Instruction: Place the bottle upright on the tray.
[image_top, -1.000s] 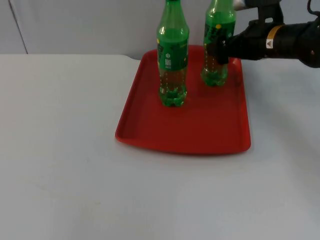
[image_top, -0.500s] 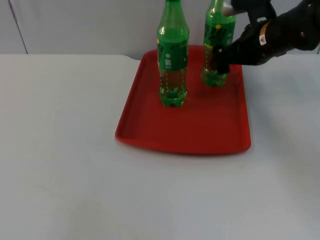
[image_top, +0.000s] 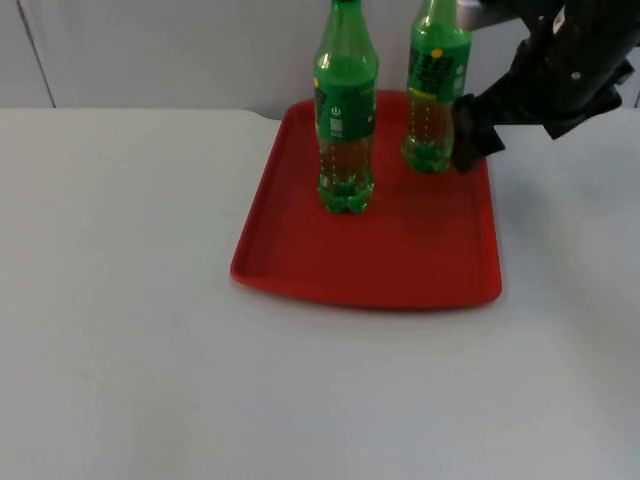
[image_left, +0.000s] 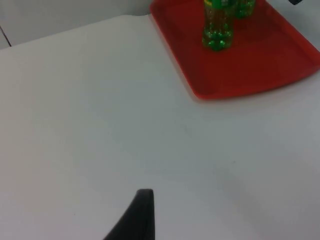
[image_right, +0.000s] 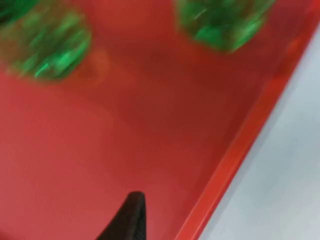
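White table (image_top: 130, 300), grey partition wall (image_top: 160, 50).

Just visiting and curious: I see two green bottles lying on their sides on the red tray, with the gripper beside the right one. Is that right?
Not quite. Both green bottles stand upright on the red tray, as the top view shows. The right gripper is indeed beside the right one.

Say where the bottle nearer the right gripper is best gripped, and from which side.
Probably the labelled waist of the right bottle, from its right side, fingers level: it stands upright on the tray, and the right gripper is beside it.
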